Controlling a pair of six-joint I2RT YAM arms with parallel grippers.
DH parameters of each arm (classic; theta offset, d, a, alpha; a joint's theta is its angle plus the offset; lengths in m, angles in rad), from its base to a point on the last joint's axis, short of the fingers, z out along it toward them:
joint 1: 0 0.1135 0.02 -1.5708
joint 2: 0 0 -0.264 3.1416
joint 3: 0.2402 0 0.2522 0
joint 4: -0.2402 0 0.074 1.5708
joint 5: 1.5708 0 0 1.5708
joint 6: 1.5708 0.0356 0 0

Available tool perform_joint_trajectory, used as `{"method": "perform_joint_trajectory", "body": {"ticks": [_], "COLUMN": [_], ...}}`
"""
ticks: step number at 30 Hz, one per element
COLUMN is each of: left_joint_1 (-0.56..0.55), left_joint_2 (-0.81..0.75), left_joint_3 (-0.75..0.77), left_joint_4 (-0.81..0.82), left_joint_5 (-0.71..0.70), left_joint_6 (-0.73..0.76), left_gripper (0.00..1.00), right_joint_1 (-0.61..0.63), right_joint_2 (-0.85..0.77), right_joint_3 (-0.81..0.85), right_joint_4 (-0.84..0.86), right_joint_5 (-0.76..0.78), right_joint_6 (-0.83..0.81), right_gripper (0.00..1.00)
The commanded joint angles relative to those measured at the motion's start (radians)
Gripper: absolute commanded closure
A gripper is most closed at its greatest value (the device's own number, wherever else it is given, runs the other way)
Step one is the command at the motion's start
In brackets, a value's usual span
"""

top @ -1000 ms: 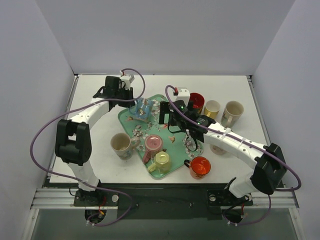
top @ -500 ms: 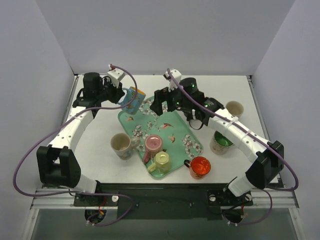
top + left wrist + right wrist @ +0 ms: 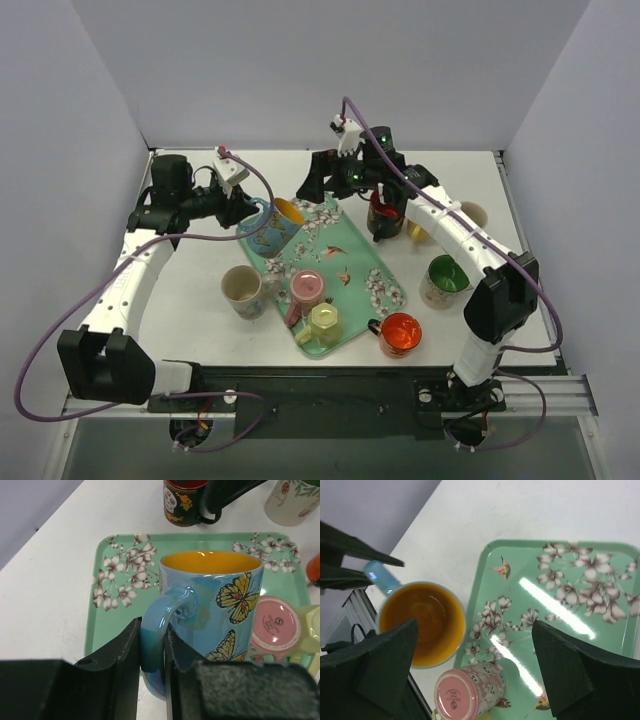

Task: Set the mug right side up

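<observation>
The blue butterfly mug with an orange inside is held tipped in the air over the far left corner of the green flowered tray. My left gripper is shut on its handle. In the left wrist view both fingers pinch the blue handle and the mug is tipped. Its base touches nothing. My right gripper hangs open above the tray's far end, holding nothing. In the right wrist view the right gripper is spread wide over the mug's orange mouth and the tray.
On the tray a pink mug and a yellow-green mug sit upside down. A cream mug stands left of the tray. To the right stand an orange mug, a green mug, a dark red mug and a cream mug.
The left arm has risen with the blue mug and turned it partway. The right arm has drawn back from the tray's middle toward the far edge.
</observation>
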Motion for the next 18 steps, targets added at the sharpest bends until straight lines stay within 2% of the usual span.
{"method": "perform_joint_trajectory", "body": {"ticks": [1, 6, 9, 13, 17, 18], "left_joint_1": [-0.005, -0.020, -0.028, -0.032, -0.032, -0.034], "left_joint_2": [-0.051, -0.041, -0.035, -0.035, -0.032, -0.032], "left_joint_3": [0.035, 0.042, 0.047, 0.052, 0.042, 0.036], "left_joint_4": [0.042, 0.025, 0.040, 0.051, 0.065, 0.069], "left_joint_5": [0.116, 0.116, 0.113, 0.107, 0.088, 0.084], "left_joint_6": [0.031, 0.043, 0.034, 0.025, 0.029, 0.026], "left_gripper": [1.00, 1.00, 1.00, 1.00, 1.00, 1.00], "right_joint_1": [-0.029, -0.003, 0.039, 0.070, 0.087, 0.092], "right_joint_2": [0.009, 0.068, 0.128, 0.194, 0.225, 0.226], "right_joint_3": [-0.085, -0.121, -0.072, -0.063, -0.076, -0.076], "right_joint_4": [0.057, 0.227, 0.190, 0.258, 0.382, 0.393], "right_joint_5": [0.025, -0.080, -0.089, -0.160, -0.251, -0.262], "right_joint_6": [0.178, 0.287, 0.283, 0.351, 0.442, 0.456], "right_gripper": [0.09, 0.09, 0.09, 0.11, 0.20, 0.32]}}
